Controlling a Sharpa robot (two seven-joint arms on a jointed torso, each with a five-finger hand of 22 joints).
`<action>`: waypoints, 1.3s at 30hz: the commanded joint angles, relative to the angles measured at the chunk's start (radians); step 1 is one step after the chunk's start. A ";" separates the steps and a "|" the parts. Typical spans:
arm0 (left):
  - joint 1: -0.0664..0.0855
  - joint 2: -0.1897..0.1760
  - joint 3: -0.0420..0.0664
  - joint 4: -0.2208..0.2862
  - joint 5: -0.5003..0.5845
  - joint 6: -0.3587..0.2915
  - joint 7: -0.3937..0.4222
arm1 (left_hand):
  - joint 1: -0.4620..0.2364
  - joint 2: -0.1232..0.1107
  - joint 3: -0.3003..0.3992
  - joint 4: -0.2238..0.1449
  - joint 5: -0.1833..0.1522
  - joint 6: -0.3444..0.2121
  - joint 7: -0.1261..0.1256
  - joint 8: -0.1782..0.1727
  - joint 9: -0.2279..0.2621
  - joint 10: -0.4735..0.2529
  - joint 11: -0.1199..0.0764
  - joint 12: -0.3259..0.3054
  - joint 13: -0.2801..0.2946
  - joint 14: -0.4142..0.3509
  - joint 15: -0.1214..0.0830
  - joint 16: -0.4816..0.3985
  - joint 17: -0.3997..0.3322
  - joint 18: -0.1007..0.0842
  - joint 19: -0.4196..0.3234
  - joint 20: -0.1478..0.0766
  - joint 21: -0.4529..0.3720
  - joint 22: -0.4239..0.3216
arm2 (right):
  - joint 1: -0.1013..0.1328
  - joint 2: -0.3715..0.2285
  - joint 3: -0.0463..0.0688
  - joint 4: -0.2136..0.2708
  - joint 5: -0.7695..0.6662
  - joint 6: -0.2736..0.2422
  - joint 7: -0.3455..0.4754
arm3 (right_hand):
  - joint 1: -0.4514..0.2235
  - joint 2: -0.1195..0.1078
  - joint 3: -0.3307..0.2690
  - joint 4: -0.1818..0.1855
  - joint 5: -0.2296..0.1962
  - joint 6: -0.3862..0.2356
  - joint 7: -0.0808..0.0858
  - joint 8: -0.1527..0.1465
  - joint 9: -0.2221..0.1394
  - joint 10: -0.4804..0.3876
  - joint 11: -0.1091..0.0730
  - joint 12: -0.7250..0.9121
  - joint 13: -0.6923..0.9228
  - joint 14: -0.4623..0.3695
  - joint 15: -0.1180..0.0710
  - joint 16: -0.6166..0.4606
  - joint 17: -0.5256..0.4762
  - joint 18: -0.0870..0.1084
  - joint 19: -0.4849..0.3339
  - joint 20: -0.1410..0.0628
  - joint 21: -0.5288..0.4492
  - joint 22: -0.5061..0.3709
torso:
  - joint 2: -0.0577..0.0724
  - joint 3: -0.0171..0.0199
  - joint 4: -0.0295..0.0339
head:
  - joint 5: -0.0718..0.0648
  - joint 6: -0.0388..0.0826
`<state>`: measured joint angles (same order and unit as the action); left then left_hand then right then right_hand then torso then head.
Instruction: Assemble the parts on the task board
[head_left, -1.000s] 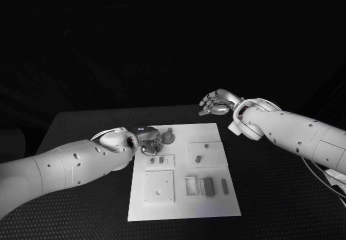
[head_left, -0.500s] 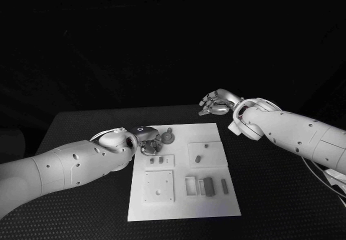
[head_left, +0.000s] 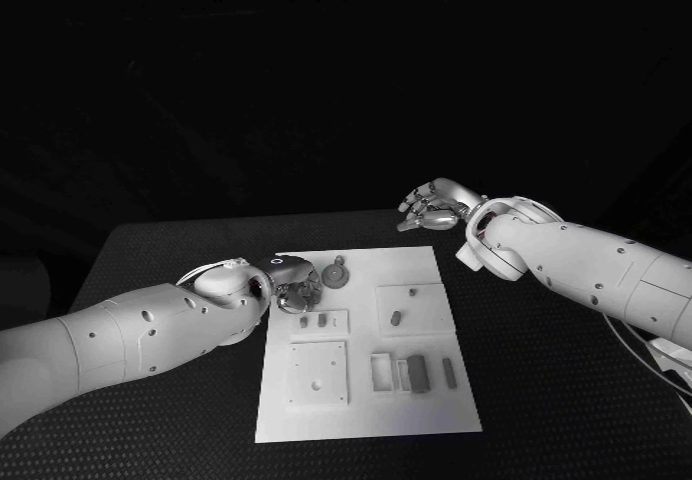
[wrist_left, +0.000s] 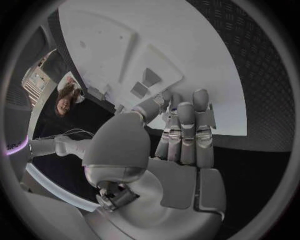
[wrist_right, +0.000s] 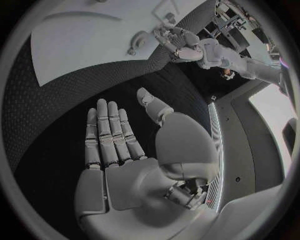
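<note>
Head view: the white rectangular task board (head_left: 368, 345) is seen lying lengthwise away from the robot on the black textured table (head_left: 562, 390), with small grey parts (head_left: 415, 373) set in its recesses. The left hand (head_left: 299, 285) is placed over the board's far left corner beside a round grey disc-shaped part (head_left: 336, 274), fingers curled, though whether anything is pinched cannot be told. The right hand (head_left: 434, 207), fingers spread and holding nothing, is held beyond the board's far edge, so the left hand is judged nearer.
</note>
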<state>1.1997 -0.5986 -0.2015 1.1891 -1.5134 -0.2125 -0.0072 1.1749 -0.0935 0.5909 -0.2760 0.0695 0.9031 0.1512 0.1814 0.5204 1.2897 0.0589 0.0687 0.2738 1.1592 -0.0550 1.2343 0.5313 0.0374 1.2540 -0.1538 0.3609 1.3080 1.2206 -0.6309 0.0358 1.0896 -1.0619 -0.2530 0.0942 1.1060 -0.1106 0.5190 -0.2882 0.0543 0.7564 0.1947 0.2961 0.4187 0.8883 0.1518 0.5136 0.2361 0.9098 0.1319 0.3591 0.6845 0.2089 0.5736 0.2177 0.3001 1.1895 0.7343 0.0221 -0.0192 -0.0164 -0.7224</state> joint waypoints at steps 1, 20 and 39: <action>-0.004 -0.002 -0.003 -0.004 0.003 0.017 -0.018 | -0.002 -0.009 -0.002 -0.003 -0.001 -0.012 0.001 -0.005 -0.002 -0.010 0.002 -0.001 0.001 -0.006 0.003 0.004 -0.002 0.038 -0.004 0.003 -0.003 0.021 | -0.001 -0.001 0.000 0.001 -0.001 0.004 0.008 | 0.002 -0.001 -0.007 0.000 -0.004 -0.007 0.025 0.006 -0.002 0.007 0.000 -0.006 -0.002 0.002 0.006 -0.004 -0.001 -0.016 -0.006 0.001 -0.006 0.001 | 0.000 0.0004 -0.0005 | 0.001 0.000; -0.002 -0.061 0.007 -0.025 0.104 -0.062 -0.007 | 0.000 -0.019 0.001 0.002 0.000 -0.007 0.006 0.012 -0.001 -0.027 0.008 -0.004 0.005 -0.020 0.009 -0.005 -0.009 0.038 -0.016 0.009 -0.013 0.018 | -0.013 -0.049 -0.002 0.050 -0.153 0.074 -0.016 | 0.025 0.016 0.006 0.000 -0.003 0.043 0.006 0.037 0.008 0.073 -0.025 0.000 -0.009 0.105 -0.037 0.045 0.026 0.014 0.086 -0.009 0.029 0.020 | -0.001 0.0001 0.0004 | -0.007 0.013; 0.002 -0.189 0.081 0.007 1.153 -0.037 0.226 | -0.080 -0.013 -0.039 0.024 -0.011 -0.016 0.027 0.053 0.005 -0.092 0.048 0.005 0.020 -0.156 0.059 -0.274 -0.127 -0.007 -0.182 0.066 -0.221 -0.108 | -0.040 -0.151 -0.103 0.210 -0.600 0.079 -0.065 | 0.031 0.001 0.012 -0.002 -0.004 0.101 -0.021 0.059 0.013 0.236 -0.053 -0.175 -0.074 0.300 -0.134 0.141 0.110 0.053 0.320 -0.055 0.085 0.031 | 0.000 -0.0017 -0.0008 | -0.013 0.021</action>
<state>1.2008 -0.7881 -0.1214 1.1886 -0.6311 -0.2885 0.1261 1.1045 -0.1052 0.5574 -0.2513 0.0610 0.8933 0.1767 0.2287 0.5244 1.1949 0.1043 0.0689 0.2918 1.0111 0.0024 0.9752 0.4102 0.0380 1.0811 -0.0890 0.1499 1.2071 1.1821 -0.7805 -0.0662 1.2930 -1.5178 -0.1678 0.0481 1.1347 -0.1052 0.5317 -0.2897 0.0543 0.8527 0.1739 0.3492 0.4319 1.1166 0.0987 0.3431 0.1635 1.2067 -0.0031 0.4946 0.7938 0.2412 0.8869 0.1621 0.3850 1.2191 0.7331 0.0220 -0.0196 -0.0322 -0.7017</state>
